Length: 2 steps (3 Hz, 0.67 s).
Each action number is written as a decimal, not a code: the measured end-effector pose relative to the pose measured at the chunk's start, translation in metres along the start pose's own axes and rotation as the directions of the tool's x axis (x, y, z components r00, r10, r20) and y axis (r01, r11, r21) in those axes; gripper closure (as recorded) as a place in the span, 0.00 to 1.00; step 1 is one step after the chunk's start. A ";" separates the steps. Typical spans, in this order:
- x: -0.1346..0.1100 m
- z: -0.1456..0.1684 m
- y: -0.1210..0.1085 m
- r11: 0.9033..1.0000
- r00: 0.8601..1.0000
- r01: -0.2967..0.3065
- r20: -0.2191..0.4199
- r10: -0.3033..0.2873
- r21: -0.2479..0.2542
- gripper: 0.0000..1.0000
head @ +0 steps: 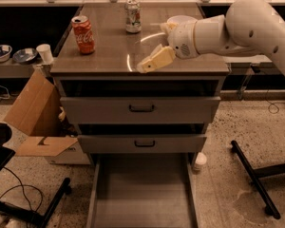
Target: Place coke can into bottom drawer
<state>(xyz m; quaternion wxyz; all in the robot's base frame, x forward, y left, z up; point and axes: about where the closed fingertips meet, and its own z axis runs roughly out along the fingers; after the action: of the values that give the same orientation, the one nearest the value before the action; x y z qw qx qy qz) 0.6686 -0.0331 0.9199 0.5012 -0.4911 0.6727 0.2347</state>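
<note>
Red coke can (83,34) x1, silver can (132,16) x1 on cabinet (104,56); hand (143,68) over front edge, grip unclear.

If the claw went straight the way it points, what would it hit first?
Probably the cabinet top near its front edge, though depth is unclear; the claw points left and down, missing the coke can.
</note>
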 end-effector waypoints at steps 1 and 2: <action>0.002 0.030 -0.016 1.000 0.999 -0.020 0.047 0.021 -0.024 0.00; -0.009 0.097 -0.052 0.996 0.986 -0.085 0.141 0.088 -0.031 0.00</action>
<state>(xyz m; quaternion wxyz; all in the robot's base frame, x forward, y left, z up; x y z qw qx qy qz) 0.7587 0.0278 0.8996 0.5311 -0.4497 0.6528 0.2992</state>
